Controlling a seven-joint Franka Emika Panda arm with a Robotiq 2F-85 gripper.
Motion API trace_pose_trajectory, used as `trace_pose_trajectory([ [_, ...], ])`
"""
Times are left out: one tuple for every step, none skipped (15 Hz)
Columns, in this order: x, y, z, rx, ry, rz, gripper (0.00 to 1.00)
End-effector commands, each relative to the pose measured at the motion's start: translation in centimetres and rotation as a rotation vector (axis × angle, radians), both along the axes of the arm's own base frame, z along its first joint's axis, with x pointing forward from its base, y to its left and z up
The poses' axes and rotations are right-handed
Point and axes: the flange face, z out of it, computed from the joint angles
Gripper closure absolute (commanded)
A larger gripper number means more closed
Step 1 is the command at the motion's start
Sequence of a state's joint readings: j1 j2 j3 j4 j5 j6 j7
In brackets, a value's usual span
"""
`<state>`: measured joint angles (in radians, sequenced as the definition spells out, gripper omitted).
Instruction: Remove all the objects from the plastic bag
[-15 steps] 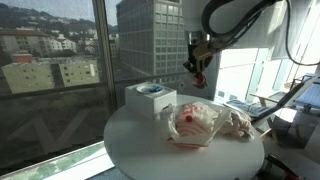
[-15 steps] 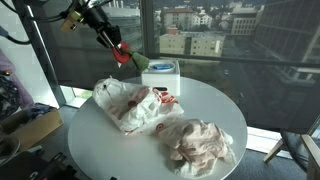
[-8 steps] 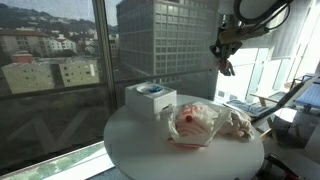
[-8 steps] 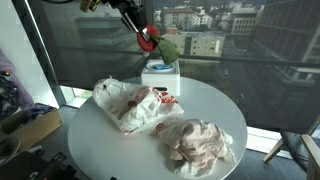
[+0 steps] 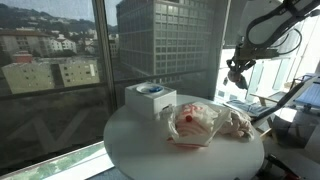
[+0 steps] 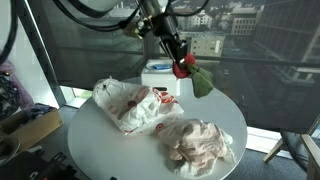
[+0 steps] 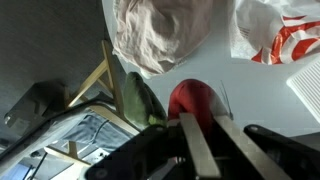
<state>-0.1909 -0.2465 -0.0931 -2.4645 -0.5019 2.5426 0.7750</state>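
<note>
Starting at the left of the round white table (image 6: 225,120) in an exterior view: the plastic bag (image 6: 128,103) with red print is lying slumped and crumpled, its mouth hard to make out. In the wrist view the same bag (image 7: 275,30) is showing at the top right corner.

Just behind it, a white box (image 6: 160,72) with a blue top is sitting near the table's far edge.

Right of the box, your gripper (image 6: 176,58) is hanging in the air above the table, tilted. Its fingers are pinched tight on a red flower (image 6: 183,68) with a green leaf (image 6: 203,82) trailing below it. The flower is clear of the bag, well apart from it, touching nothing but the fingers. In the wrist view the fingers (image 7: 195,140) are meeting on the red bloom (image 7: 193,100), with the leaf (image 7: 140,100) hanging to its left.

Farther right, on the near side of the table, a crumpled pale bundle (image 6: 200,145) is lying by itself. I cannot tell whether it is cloth or plastic.

From the opposite side, in an exterior view, the gripper (image 5: 236,78) is hovering high past the bundle (image 5: 238,122). What it is carrying is too dark to make out there.
</note>
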Motion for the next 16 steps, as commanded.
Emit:
trace_pose_trajectory([
  [1.4, -3.4, -5.1, 0.077, 0.026, -0.008, 0.94],
  [1.5, -4.3, -6.8, 0.1, 0.041, -0.018, 0.94],
  [1.5, -5.1, -8.1, 0.119, 0.05, -0.019, 0.94],
  [1.6, -5.6, -9.5, 0.138, 0.058, -0.009, 0.94],
  [1.6, -6.0, -10.5, 0.155, 0.064, 0.004, 0.94],
  [1.8, -6.1, -11.3, 0.167, 0.063, 0.028, 0.94],
  [1.9, -5.9, -11.9, 0.186, 0.05, 0.057, 0.95],
  [2.1, -5.9, -12.4, 0.197, 0.045, 0.07, 0.95],
  [2.2, -5.9, -12.6, 0.203, 0.048, 0.08, 0.6],
  [2.3, -6.3, -12.8, 0.188, 0.059, 0.08, 0.59],
  [2.2, -6.3, -12.8, 0.183, 0.064, 0.088, 0.52],
  [2.1, -6.2, -12.4, 0.181, 0.057, 0.093, 0.45],
  [1.9, -5.9, -11.9, 0.187, 0.048, 0.102, 0.38],
  [1.9, -5.7, -11.5, 0.183, 0.044, 0.109, 0.29],
  [1.8, -5.4, -11.0, 0.167, 0.041, 0.11, 0.23],
  [1.7, -5.1, -10.4, 0.116, 0.029, 0.105, 0.14],
])
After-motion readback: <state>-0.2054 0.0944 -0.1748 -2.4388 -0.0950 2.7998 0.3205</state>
